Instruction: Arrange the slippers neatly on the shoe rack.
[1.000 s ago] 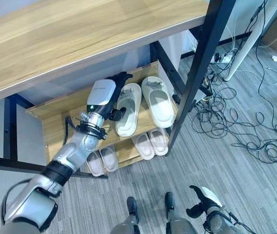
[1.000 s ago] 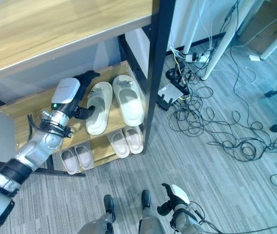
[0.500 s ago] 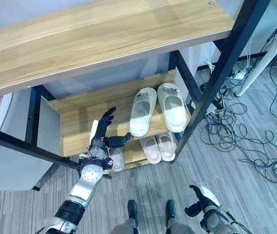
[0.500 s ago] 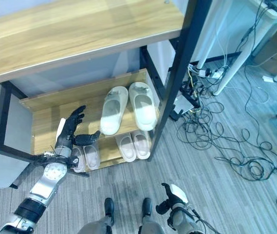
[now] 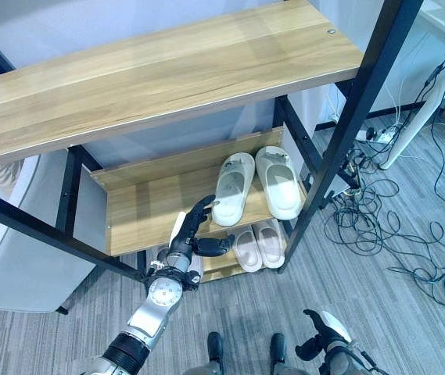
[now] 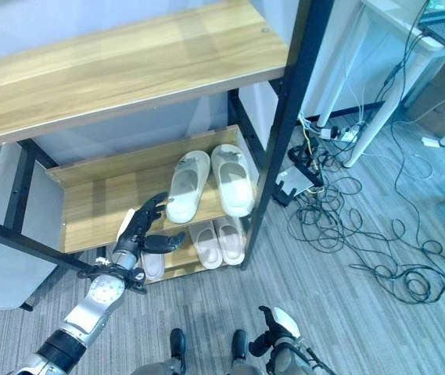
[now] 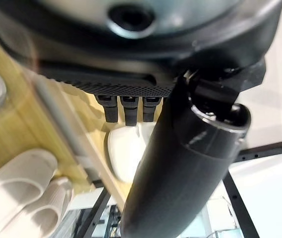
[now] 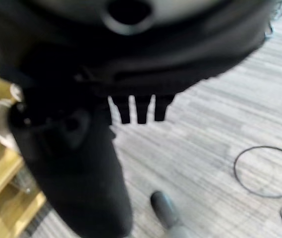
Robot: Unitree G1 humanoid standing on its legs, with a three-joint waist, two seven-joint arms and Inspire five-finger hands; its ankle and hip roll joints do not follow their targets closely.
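Two pale slippers (image 5: 256, 186) are set side by side on the rack's (image 5: 140, 211) middle shelf. The left hand (image 5: 191, 239) is held before it, fingers (image 5: 199, 216) spread wide and empty. The right hand (image 5: 321, 344) is kept low, fingers relaxed.

Bright even light, soft shadow under shelves, wrist views blurry — close-up defocus

On the middle board of the wooden, black-framed shoe rack (image 5: 167, 207) you have a pair of pale foam slippers (image 5: 256, 184) side by side at the right end. Below them, near the lower board's right end, a smaller pale pair (image 5: 258, 244) lies. A tangle of black cables (image 5: 394, 234) sprawls on the floor right of the rack.
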